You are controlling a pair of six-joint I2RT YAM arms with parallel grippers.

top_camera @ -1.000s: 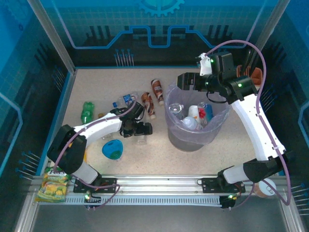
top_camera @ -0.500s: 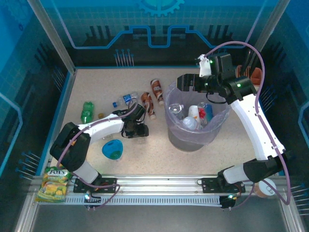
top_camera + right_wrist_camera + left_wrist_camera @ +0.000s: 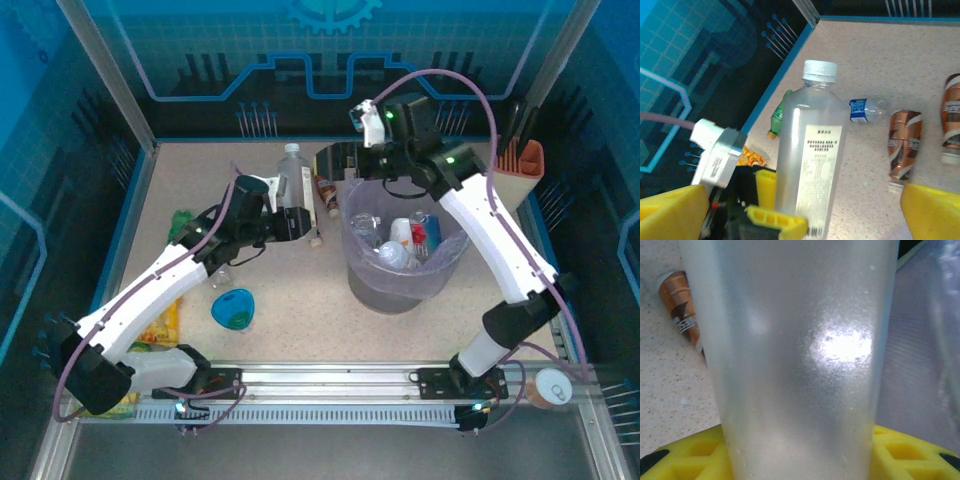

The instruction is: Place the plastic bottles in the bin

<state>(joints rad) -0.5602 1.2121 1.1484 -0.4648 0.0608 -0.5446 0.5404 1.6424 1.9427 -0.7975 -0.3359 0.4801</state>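
Observation:
My left gripper is shut on a clear plastic bottle with a white cap. It holds the bottle upright above the table, left of the bin, a grey bucket with a lilac bag. Several bottles lie inside the bin. My right gripper hangs open behind the bin's left rim, its camera facing the held bottle. On the table lie two brown bottles, a blue-labelled clear bottle and a green bottle.
A small blue bowl sits near the front left. Yellow snack packets lie under the left arm. A beige-and-orange knife block stands at the back right. Blue walls close in the table at the left and back.
The left gripper closed on the clear bottle and lifted it off the table, up and toward the back. The right gripper swung left from over the bin.

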